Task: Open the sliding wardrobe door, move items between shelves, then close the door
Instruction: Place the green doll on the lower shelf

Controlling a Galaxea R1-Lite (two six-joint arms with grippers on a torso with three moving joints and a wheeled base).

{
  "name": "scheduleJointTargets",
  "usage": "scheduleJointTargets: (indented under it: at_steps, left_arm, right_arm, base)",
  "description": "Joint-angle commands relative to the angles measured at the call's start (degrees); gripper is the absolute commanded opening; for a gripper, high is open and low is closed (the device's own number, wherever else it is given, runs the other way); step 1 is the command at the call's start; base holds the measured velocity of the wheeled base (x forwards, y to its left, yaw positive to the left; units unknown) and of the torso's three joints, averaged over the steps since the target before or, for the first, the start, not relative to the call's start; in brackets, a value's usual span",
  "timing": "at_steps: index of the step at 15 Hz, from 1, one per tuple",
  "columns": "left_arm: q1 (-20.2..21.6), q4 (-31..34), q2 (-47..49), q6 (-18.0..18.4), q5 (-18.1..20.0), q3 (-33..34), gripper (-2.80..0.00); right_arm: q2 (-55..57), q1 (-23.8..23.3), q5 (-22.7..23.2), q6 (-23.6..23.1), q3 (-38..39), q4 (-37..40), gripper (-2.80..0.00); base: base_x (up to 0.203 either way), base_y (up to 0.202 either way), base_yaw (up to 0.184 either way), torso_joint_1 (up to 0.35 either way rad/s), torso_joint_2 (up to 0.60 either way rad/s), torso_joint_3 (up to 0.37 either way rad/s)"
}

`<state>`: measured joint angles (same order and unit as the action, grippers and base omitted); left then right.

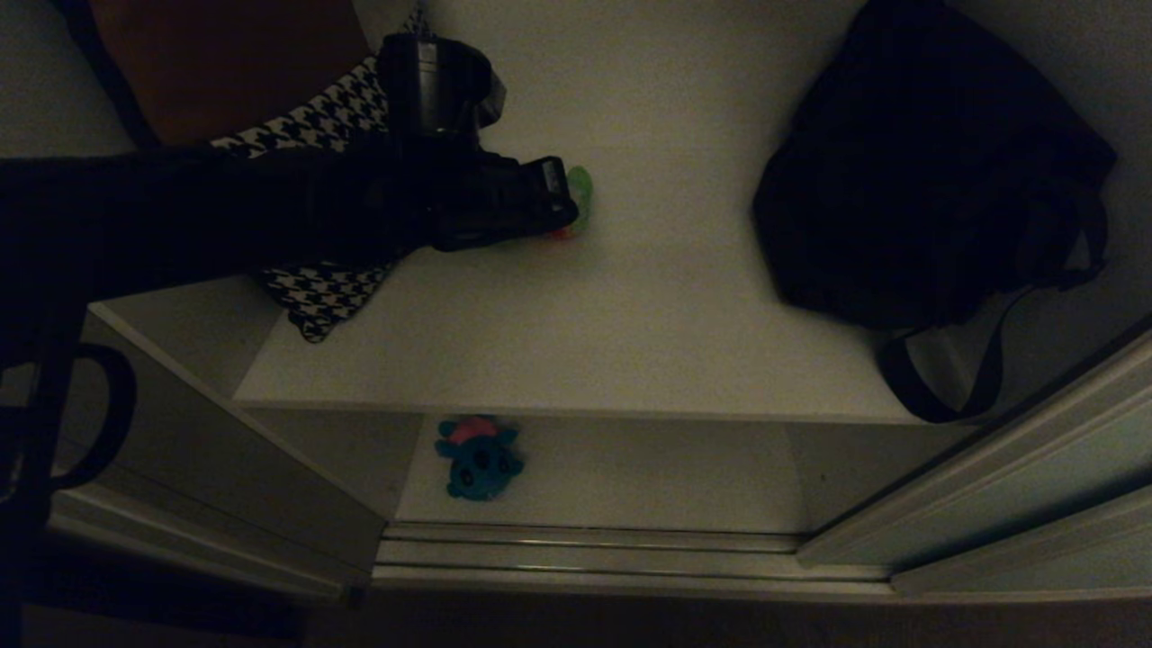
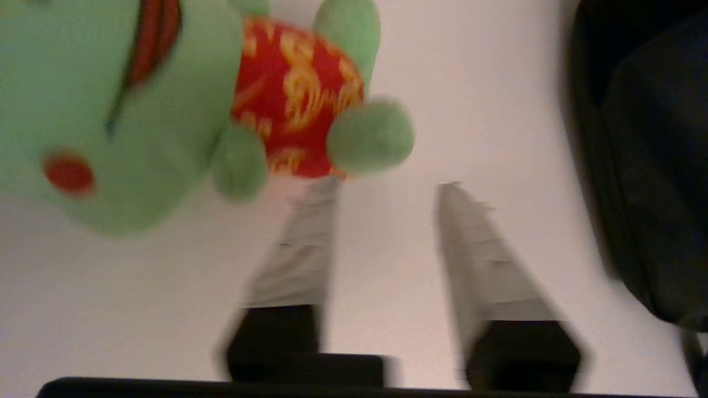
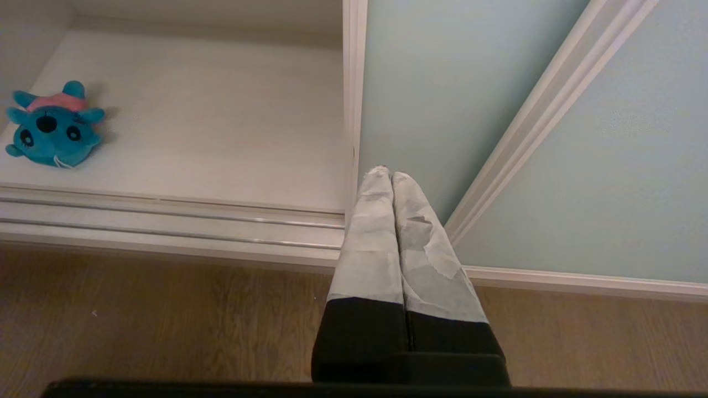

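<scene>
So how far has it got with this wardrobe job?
The sliding wardrobe door already stands open. The green plush toy lies on the upper shelf, just beyond the left tool, whose fingers are apart and empty. The teal-blue plush toy is on the lower shelf. Closing the door remains; the right tool idles, shut, beside it.

Bare upper shelf (image 1: 666,297) lies open between cushion (image 1: 324,297) and bag (image 1: 927,171).
</scene>
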<state>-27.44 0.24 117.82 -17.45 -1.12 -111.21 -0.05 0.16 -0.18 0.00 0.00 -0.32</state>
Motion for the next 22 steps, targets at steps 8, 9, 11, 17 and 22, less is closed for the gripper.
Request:
scheduleJointTargets:
  at_steps: [8, 9, 11, 17, 22]
  left_arm:
    - [0.05, -0.25, 2.15, 2.75, 0.83, -0.05, 0.00]
    - [0.05, -0.49, 2.73, 1.79, 0.86, -0.05, 0.00]
    - [0.11, -0.86, 3.72, 0.14, 1.03, -0.23, 0.00]
    - [0.76, -8.40, 5.40, -1.28, 0.68, -0.25, 0.00]
    - [1.18, -11.25, 6.31, -2.34, -1.10, -0.16, 0.00]
  right_arm:
    - [-0.04, 0.02, 0.01, 0.00, 0.00, -0.04, -2.80]
    - [-0.04, 0.02, 0.01, 0.00, 0.00, -0.04, -2.80]
    - [-0.04, 0.02, 0.01, 0.01, 0.00, -0.04, -2.80]
    - [-0.04, 0.02, 0.01, 0.00, 0.00, -0.04, -2.80]
    - [-0.04, 0.02, 0.01, 0.00, 0.00, -0.04, -2.80]
  base:
    - [0.000, 0.000, 0.000, 0.000, 0.00, 0.000]
    - [0.000, 0.000, 0.000, 0.000, 0.00, 0.000]
    - [0.000, 0.000, 0.000, 0.000, 0.00, 0.000]
    - [0.000, 0.000, 0.000, 0.000, 0.00, 0.000]
    - [0.000, 0.000, 0.000, 0.000, 0.00, 0.000]
